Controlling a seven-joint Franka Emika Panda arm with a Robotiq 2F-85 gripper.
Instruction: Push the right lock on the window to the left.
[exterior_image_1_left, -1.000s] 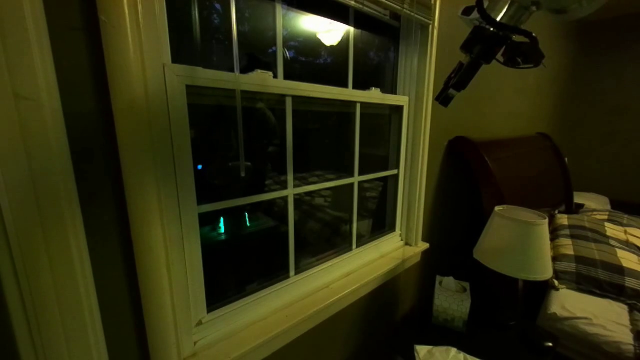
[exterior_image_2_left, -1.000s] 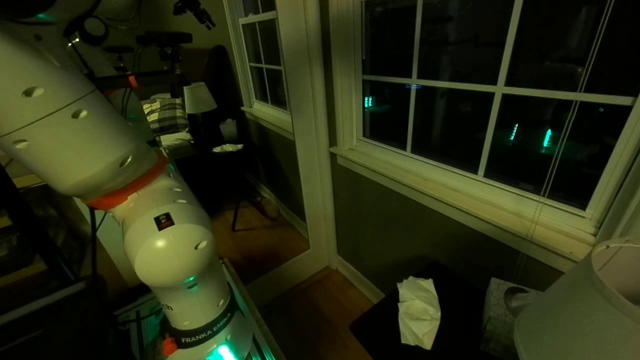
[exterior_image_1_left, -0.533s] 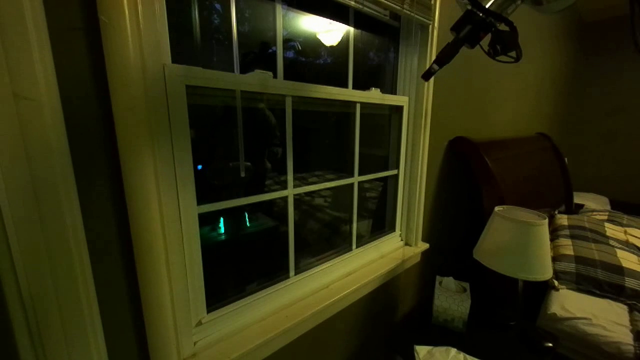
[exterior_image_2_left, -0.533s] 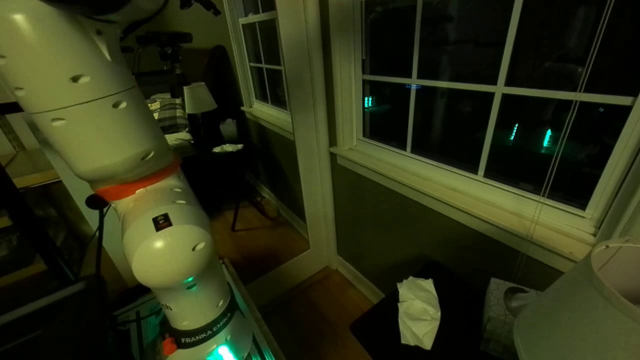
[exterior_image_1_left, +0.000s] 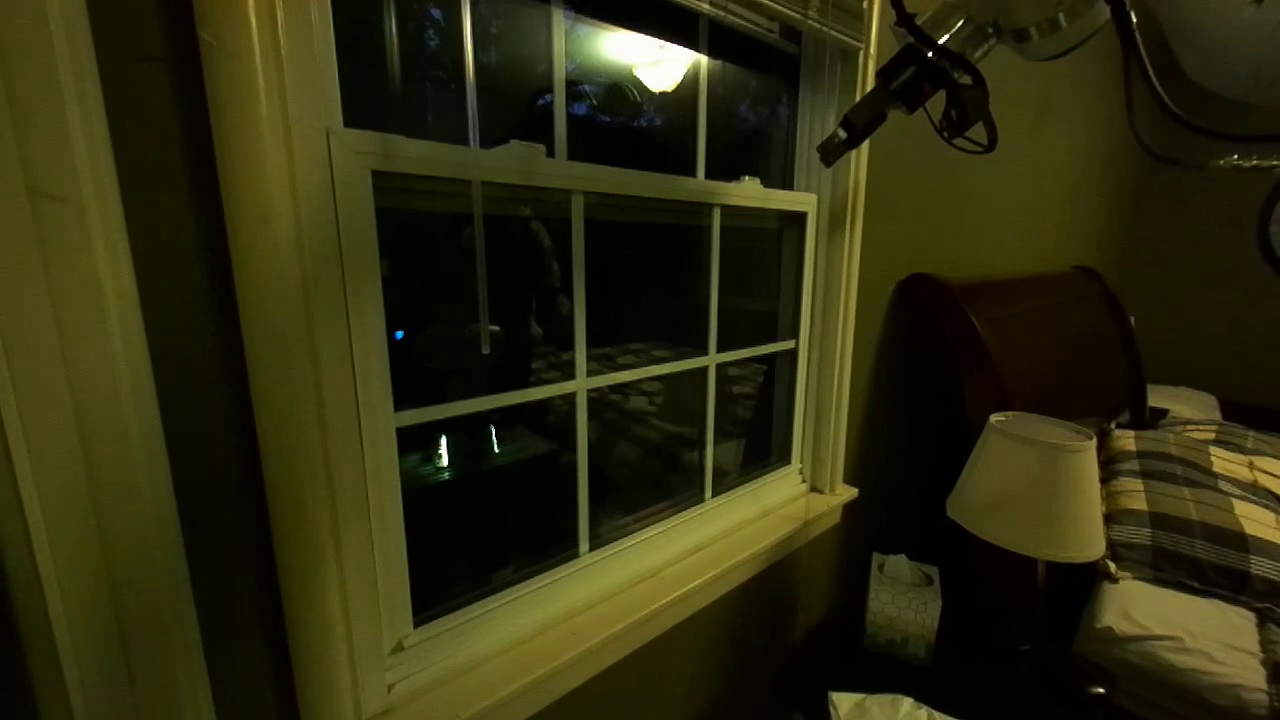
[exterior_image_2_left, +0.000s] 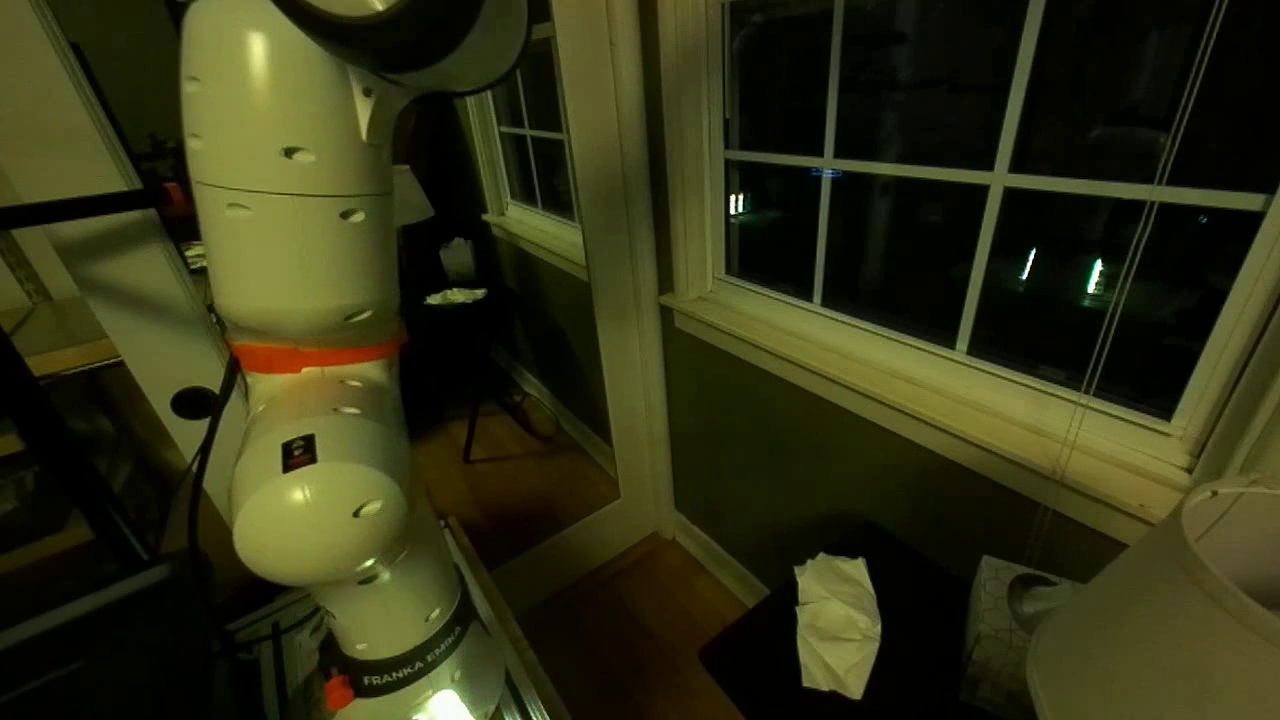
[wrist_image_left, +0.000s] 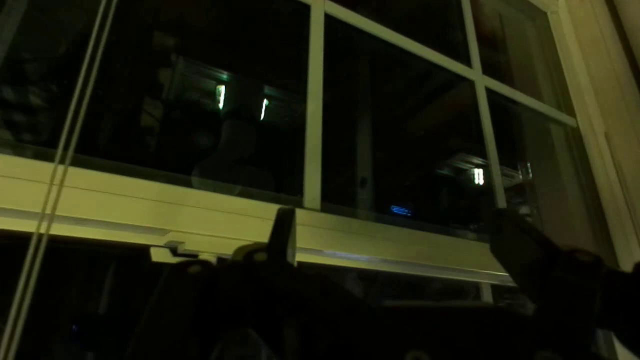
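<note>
The window (exterior_image_1_left: 590, 370) has a white lower sash with a small lock at the right (exterior_image_1_left: 750, 181) and a left lock (exterior_image_1_left: 522, 148) on its top rail. My gripper (exterior_image_1_left: 828, 155) is up and right of the right lock in an exterior view, apart from it. The wrist view looks upside down. There the gripper (wrist_image_left: 395, 235) is open, fingers wide apart and empty, with the sash rail (wrist_image_left: 390, 245) behind. A lock, apparently the right one, shows (wrist_image_left: 167, 254) left of both fingers, partly hidden by the gripper. The gripper is not visible in the exterior view dominated by my arm (exterior_image_2_left: 300, 250).
A blind cord hangs in front of the window (exterior_image_2_left: 1140, 230) and crosses the wrist view (wrist_image_left: 75, 130). Below are the sill (exterior_image_1_left: 640, 600), a lamp (exterior_image_1_left: 1030, 490), a tissue box (exterior_image_1_left: 902, 610) and crumpled paper (exterior_image_2_left: 838, 625). A dark headboard (exterior_image_1_left: 1030, 340) stands right.
The gripper has moved left toward the window's right side in an exterior view. The arm has swung right and more upright in an exterior view. The base light changed from green to white.
</note>
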